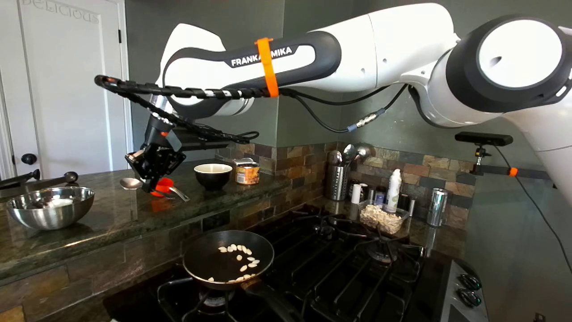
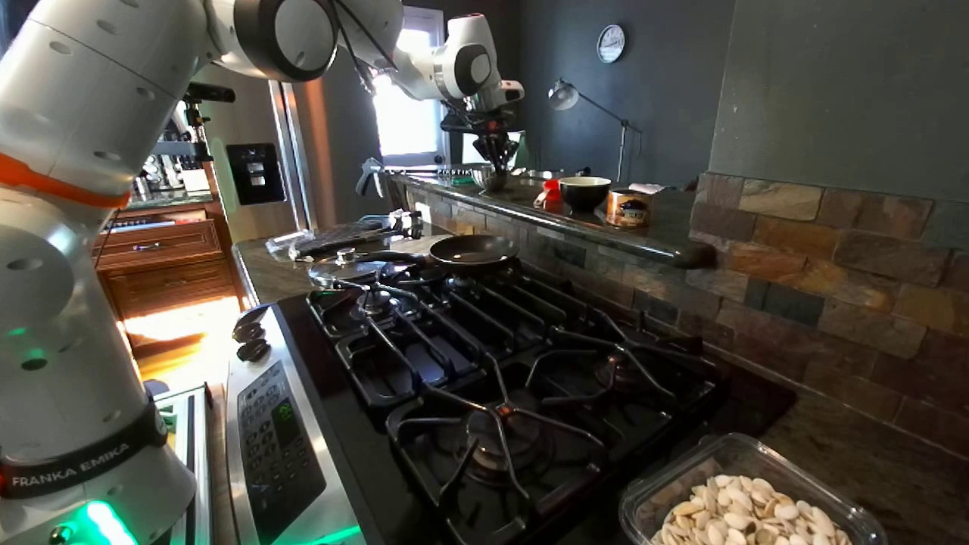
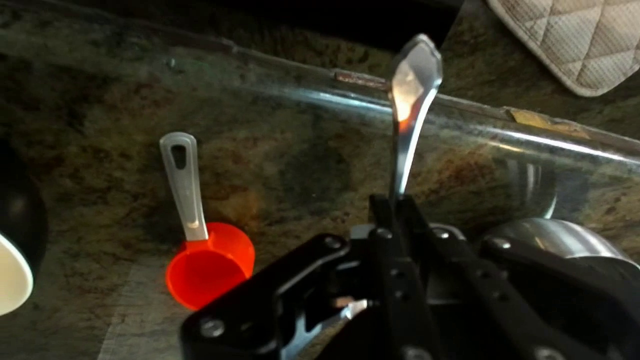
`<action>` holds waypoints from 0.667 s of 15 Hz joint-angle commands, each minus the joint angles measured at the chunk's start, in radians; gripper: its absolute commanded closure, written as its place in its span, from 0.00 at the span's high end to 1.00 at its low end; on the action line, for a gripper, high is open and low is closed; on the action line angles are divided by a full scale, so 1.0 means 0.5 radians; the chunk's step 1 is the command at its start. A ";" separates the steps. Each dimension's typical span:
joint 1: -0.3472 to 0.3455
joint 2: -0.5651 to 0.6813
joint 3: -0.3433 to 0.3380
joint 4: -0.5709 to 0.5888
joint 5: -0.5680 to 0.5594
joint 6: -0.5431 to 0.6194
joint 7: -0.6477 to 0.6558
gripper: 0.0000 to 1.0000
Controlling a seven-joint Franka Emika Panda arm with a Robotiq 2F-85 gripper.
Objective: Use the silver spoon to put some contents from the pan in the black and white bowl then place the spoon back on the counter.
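Note:
My gripper (image 3: 393, 200) is shut on the silver spoon (image 3: 412, 85), whose handle end sticks out past the fingertips in the wrist view. In an exterior view the gripper (image 1: 149, 184) is low over the raised counter, and the spoon's scoop (image 1: 130, 183) shows beside it. Whether the spoon touches the counter I cannot tell. The black and white bowl (image 1: 213, 178) stands upright on the counter; it also shows in an exterior view (image 2: 584, 197) and at the wrist view's left edge (image 3: 20, 210). The black pan (image 1: 203, 257), with several pale seeds, sits on the stove below.
A red measuring cup (image 1: 163, 185) lies between gripper and bowl. A steel mixing bowl (image 1: 51, 209) stands on the gripper's other side. A can (image 1: 247, 173) stands beside the black and white bowl. A clear tub of seeds (image 2: 757, 515) is beyond the burner grates (image 2: 500, 412).

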 commanded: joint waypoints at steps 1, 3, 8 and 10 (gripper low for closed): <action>0.126 0.004 -0.197 0.004 0.125 -0.088 -0.088 0.02; 0.163 0.031 -0.265 0.019 0.128 -0.091 -0.134 0.02; 0.227 0.080 -0.353 0.046 0.095 -0.033 -0.226 0.02; 0.241 0.091 -0.369 0.055 0.084 -0.006 -0.265 0.02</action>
